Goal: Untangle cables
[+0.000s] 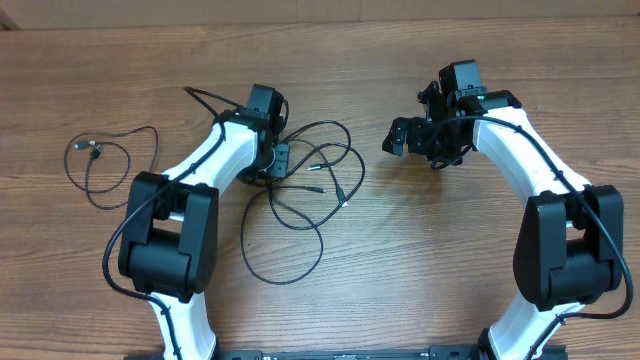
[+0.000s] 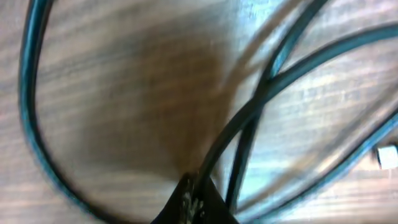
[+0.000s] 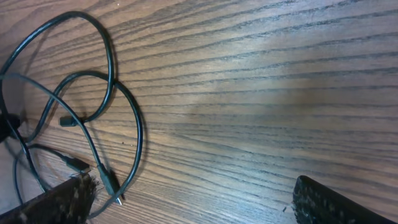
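Note:
A tangle of thin black cables with small plug tips lies mid-table. My left gripper is down on its left side. In the left wrist view its fingers are closed together on one cable strand, low over the wood, and a silver plug tip shows at the right edge. A separate looped cable lies at the far left. My right gripper is open and empty to the right of the tangle. In the right wrist view its fingers are spread wide, with cable loops to the left.
The wooden table carries both arms. Thicker black cords run along each arm. The right arm's base stands at the front right and the left arm's base at the front left.

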Controlling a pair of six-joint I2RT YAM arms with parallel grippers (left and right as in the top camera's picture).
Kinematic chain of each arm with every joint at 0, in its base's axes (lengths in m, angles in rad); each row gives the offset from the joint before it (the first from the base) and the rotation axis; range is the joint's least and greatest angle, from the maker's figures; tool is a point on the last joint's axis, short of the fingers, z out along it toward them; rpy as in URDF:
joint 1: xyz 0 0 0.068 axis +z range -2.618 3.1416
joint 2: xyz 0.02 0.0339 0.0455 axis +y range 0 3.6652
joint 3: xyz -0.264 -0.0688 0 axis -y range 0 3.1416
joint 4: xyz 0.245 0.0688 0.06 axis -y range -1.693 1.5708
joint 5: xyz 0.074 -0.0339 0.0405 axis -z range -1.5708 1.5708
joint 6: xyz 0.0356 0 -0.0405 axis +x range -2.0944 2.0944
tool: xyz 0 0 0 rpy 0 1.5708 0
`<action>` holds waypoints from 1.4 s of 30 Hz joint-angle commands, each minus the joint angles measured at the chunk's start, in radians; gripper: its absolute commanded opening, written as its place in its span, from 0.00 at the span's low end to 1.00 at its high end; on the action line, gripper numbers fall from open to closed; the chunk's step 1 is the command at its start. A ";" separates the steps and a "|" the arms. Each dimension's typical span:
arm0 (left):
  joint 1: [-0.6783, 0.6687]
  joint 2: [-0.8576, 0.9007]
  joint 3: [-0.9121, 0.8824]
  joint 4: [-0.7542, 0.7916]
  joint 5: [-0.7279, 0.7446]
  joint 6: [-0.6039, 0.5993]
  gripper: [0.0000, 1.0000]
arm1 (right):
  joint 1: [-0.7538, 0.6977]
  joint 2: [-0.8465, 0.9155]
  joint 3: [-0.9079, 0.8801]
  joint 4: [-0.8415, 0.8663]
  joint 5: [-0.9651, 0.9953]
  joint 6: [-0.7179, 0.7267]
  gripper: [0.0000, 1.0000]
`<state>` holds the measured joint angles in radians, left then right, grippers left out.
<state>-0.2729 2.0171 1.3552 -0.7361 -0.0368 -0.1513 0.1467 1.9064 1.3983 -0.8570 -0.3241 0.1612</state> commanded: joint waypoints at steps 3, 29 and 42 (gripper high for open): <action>0.004 -0.272 0.127 -0.030 0.039 -0.013 0.04 | 0.003 -0.025 -0.004 0.004 0.010 0.002 1.00; 0.005 -0.669 0.142 -0.214 0.034 -0.070 0.04 | 0.003 -0.025 -0.004 0.004 0.010 0.002 1.00; -0.008 -0.467 0.131 -0.386 0.364 0.049 0.04 | 0.003 -0.025 -0.004 0.004 0.010 0.002 1.00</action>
<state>-0.2749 1.5639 1.4792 -1.1282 0.1600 -0.2039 0.1467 1.9064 1.3983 -0.8566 -0.3241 0.1612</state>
